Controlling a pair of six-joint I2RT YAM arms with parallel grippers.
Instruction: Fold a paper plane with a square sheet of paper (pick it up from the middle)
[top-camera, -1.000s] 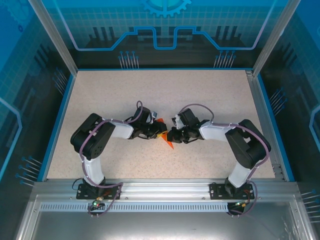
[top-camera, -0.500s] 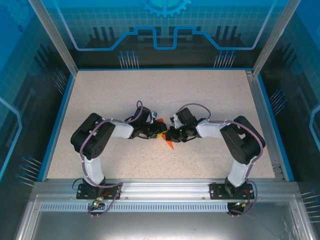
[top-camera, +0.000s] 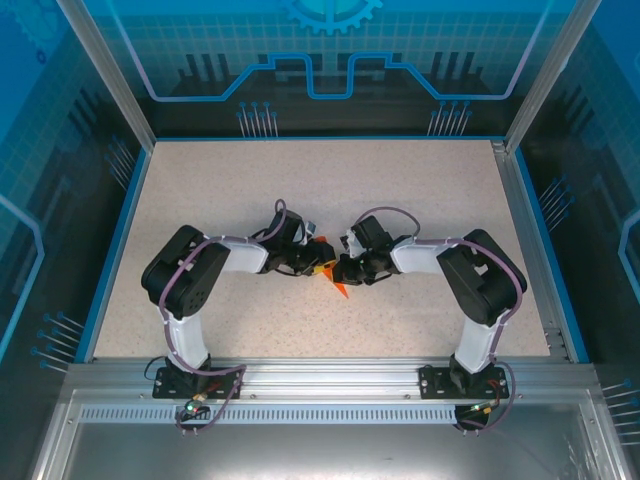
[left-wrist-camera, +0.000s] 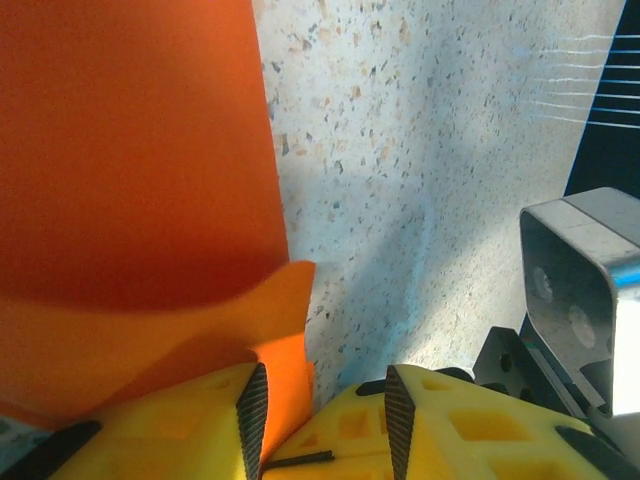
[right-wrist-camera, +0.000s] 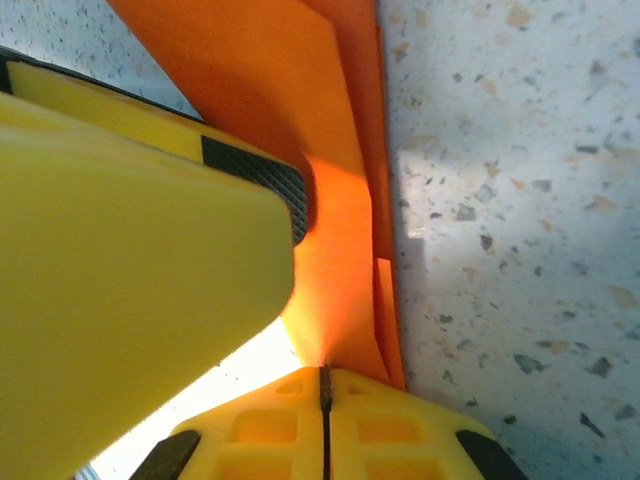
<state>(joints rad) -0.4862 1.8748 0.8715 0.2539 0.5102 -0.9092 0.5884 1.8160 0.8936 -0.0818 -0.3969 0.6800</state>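
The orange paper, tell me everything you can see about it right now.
The orange paper is thin, plain and bright. It is folded into overlapping layers, with a pointed tip aimed toward the arm bases. It sits mid-table between the two arms. The right gripper is shut on one end, with the layers running into its closed seam. The left gripper is open, and the paper lies against one of its pads. Whether the tip touches the table is unclear.

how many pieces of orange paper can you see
1: the folded orange paper near the middle of the table, pinched in the right gripper. Its layers overlap, so a second piece could be hidden behind it.
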